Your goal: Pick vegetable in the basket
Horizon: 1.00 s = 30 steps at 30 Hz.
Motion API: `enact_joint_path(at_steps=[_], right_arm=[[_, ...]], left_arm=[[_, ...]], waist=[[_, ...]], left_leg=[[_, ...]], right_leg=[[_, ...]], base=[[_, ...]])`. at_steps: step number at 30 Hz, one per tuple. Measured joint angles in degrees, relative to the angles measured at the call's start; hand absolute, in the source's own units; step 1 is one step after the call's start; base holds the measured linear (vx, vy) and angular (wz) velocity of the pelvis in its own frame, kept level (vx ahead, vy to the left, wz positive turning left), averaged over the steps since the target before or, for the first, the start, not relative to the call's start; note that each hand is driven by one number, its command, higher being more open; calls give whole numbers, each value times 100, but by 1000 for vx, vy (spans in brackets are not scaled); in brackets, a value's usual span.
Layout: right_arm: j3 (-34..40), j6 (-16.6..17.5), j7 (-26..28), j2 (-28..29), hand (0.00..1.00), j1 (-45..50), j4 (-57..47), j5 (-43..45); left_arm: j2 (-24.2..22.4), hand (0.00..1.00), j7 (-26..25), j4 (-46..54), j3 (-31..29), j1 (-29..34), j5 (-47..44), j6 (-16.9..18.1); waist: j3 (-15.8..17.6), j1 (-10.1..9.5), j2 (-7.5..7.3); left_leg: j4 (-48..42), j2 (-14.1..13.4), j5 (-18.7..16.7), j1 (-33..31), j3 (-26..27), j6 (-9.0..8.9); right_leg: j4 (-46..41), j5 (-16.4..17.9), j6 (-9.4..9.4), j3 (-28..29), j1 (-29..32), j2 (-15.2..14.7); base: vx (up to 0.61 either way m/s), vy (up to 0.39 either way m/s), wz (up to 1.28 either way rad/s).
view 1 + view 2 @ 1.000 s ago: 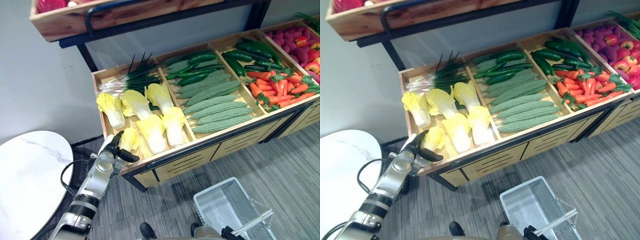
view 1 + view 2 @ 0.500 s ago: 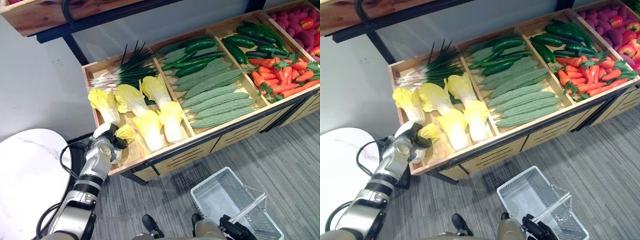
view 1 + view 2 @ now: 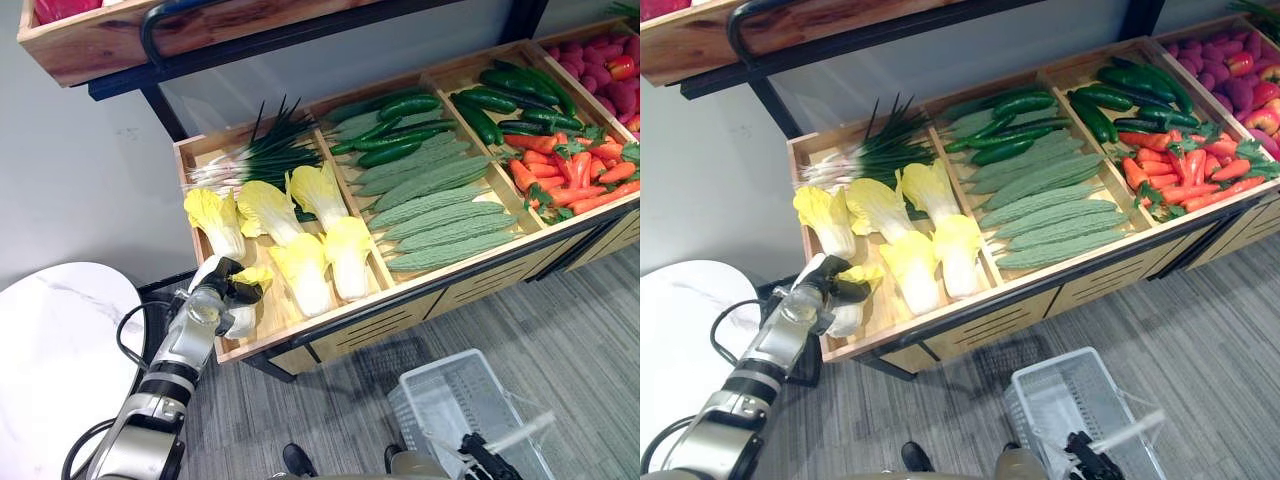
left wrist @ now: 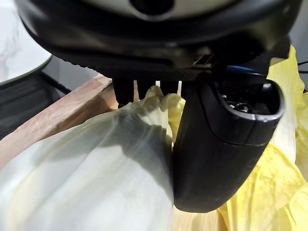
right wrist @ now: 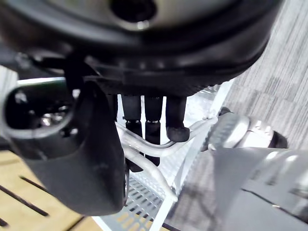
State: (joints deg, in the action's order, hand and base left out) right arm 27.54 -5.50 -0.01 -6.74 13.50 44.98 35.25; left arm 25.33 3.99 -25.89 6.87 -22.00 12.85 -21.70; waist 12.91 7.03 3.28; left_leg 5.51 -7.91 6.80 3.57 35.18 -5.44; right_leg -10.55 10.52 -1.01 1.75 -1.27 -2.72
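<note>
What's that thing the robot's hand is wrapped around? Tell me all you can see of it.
It is a small cabbage, the long leafy kind: pale whitish stalk end, crinkled yellow leaf tips, slightly glossy, perhaps plastic. It sits in the near left corner of the wooden bin, stalk end toward the front rim, leaves toward the larger cabbages behind. The robot's left hand is curled round it, thumb pressed to its side. Whether it is lifted off the bin floor I cannot tell.

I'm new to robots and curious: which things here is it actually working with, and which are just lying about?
In use: left hand, gripping pale yellow leafy cabbage; right hand, holding white plastic mesh basket.
Just there: other yellow cabbages, green spring onions, bumpy green gourds, dark cucumbers, orange carrots, round white marble table.
</note>
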Motion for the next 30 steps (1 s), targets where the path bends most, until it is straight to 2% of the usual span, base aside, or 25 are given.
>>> enact_joint_path(at_steps=[2, 4, 9, 14, 19, 23, 30], right_arm=[[517, 49, -69, 11, 0, -54, -102, 383], [659, 153, -218, 26, 0, -32, -507, 552], [785, 345, -447, 21, 0, -36, -2104, 539], [792, 376, -526, -84, 0, -45, -4135, 471], [994, 420, -557, -352, 0, -40, -5174, 51], [1027, 423, -555, -462, 0, -40, -5885, -25], [926, 316, -554, -561, 0, -42, -6235, -155]], left_arm=[[23, 0, 40, 182, -24, 157, -386, -34], [13, 0, 108, 390, 5, 416, -785, -139], [-124, 0, 250, 1055, 183, 877, -1555, -399], [-121, 0, 161, 1894, 66, 1182, -1849, -420], [-127, 0, 83, 2405, -511, 1218, -1951, -370], [-128, 0, -110, 2695, -997, 1244, -1948, -306], [-63, 0, -523, 3139, -1906, 1399, -1778, -22]], waist=[[-69, -11, -110], [-208, -17, -193], [-425, -53, -202], [-599, -75, -131], [-754, -105, -103], [-840, -109, -16], [-995, -192, 75]], left_leg=[[0, 3, 2, 67, -5, 3], [1, 1, 2, 142, 0, 3], [-28, -29, 8, 148, 1, 11], [-29, -131, 13, 172, 35, 20], [-1, -174, -24, 157, 94, 83], [2, -175, -35, 154, 140, 74], [0, -173, 6, 150, 137, 100]], right_leg=[[2, -2, 1, -2, -96, -1], [1, -3, 0, -3, -174, 2], [-24, -22, -1, 8, -174, 38], [-35, -103, -17, 42, -171, 147], [-25, -136, -20, 124, -170, 191], [3, -137, -18, 150, -169, 189], [2, -139, -21, 144, -166, 189]], base=[[-11, -52, 7], [-3, -56, 5], [-29, -58, 1], [-60, -72, -4], [-61, -51, -7], [-37, -41, -3], [1, -35, 0]])
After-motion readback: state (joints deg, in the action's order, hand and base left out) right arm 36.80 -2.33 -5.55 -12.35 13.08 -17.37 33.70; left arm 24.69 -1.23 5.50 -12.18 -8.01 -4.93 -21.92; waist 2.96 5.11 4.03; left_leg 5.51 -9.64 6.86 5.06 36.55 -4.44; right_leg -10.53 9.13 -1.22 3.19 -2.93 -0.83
